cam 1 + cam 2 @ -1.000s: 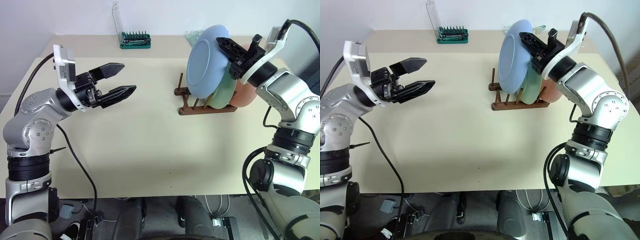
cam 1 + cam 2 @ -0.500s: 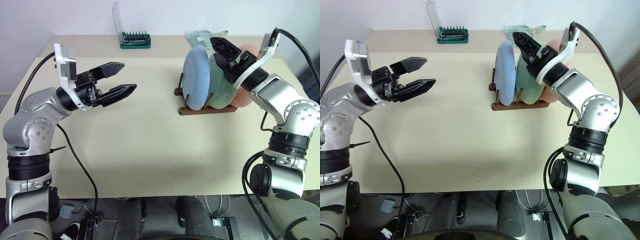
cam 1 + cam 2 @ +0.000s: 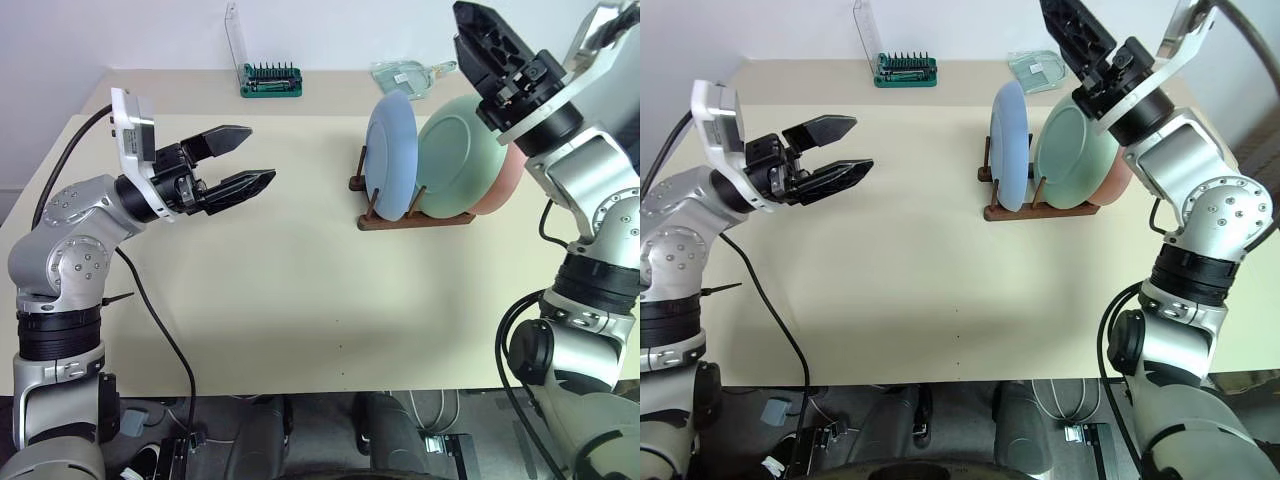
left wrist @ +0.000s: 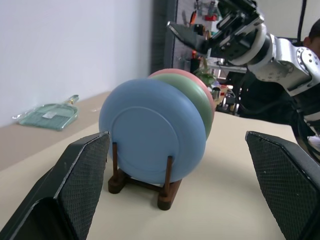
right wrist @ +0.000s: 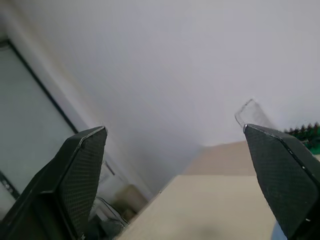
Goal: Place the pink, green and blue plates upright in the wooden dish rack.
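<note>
The rack [image 3: 412,217] stands on the beige table [image 3: 280,300], right of centre in the upper half of the head views. All three plates stand upright in it, side by side. The blue plate [image 3: 391,155] is at the rack's left end, edge nearly toward the camera. The green plate [image 3: 460,155] comes next, leaning to the right with its face showing. The pink plate [image 3: 503,178] is at the right end, mostly hidden behind the green one.

The right pincer [image 3: 490,45] is at the upper right of the frame, above the green and pink plates and clear of them; its jaws are spread wide and hold nothing. The left pincer [image 3: 236,160] hangs over the table at the left of the frame, well apart from the rack, pointing toward it, jaws also wide and empty. Its wrist view looks between the fingers [image 4: 80,175] at the blue plate's back.

At the table's far edge, upper centre, lies a green bit holder [image 3: 270,80]. A clear packet [image 3: 405,75] lies behind the rack.
</note>
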